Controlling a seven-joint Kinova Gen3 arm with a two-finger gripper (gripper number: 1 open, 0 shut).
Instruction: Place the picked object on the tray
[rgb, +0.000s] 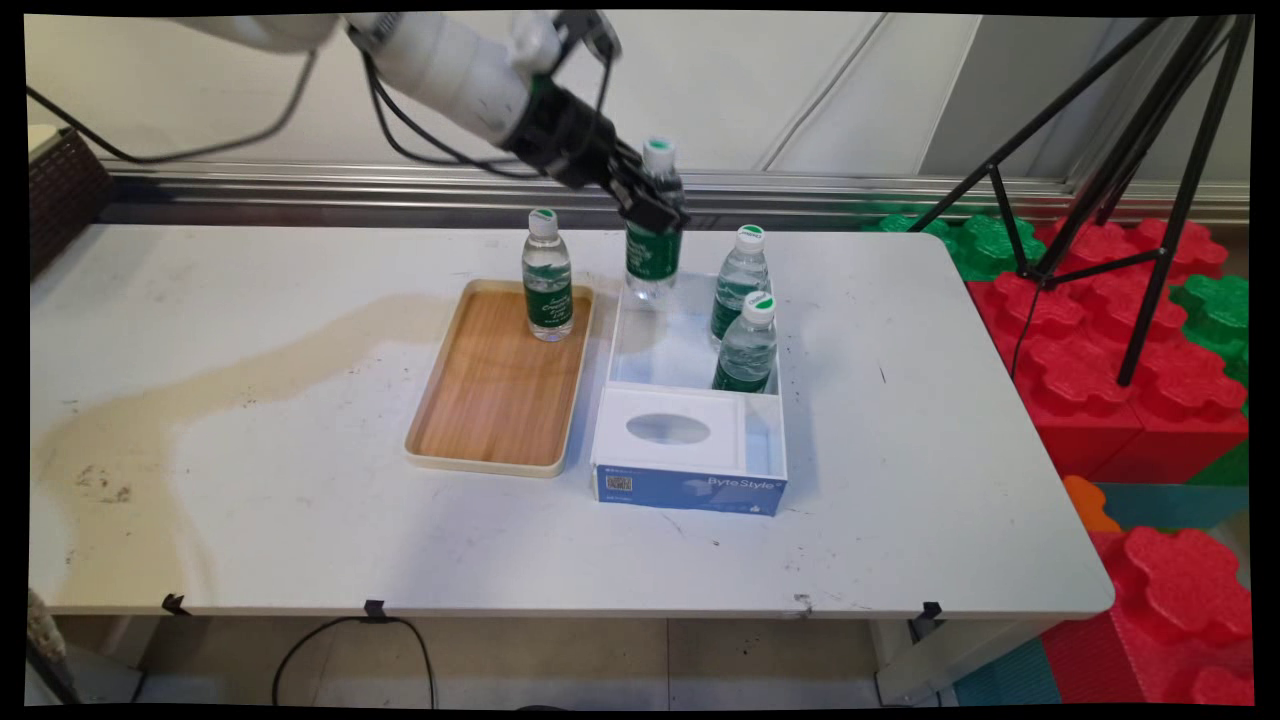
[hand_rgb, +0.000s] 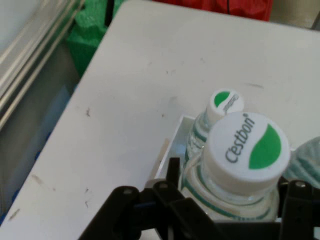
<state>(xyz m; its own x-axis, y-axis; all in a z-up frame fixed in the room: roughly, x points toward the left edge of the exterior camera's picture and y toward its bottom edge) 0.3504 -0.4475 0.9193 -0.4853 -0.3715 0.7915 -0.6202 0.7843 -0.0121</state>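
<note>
Main view, arm: reaches in from upper left, slanting down and right, black cables hanging below.
Main view, pincer (rgb: 655, 212): clamped around the held bottle (rgb: 655, 225) at its shoulder.
Main view, held bottle: upright, long axis vertical, white cap up, base over the far left corner of the white bin (rgb: 625, 335); whether it touches cannot be told.
Main view, surroundings: two bottles (rgb: 742, 280) stand in the bin; one bottle (rgb: 547, 275) on the wooden tray (rgb: 495, 400); tissue box (rgb: 690, 450) on the white desk (rgb: 950, 450).
Hand view, pincer (hand_rgb: 232, 200): black linkage flanks the bottle neck on both sides.
Hand view, held bottle (hand_rgb: 247, 150): cap faces the camera, lettered Cestbon; another cap (hand_rgb: 225, 102) just beyond.
</note>
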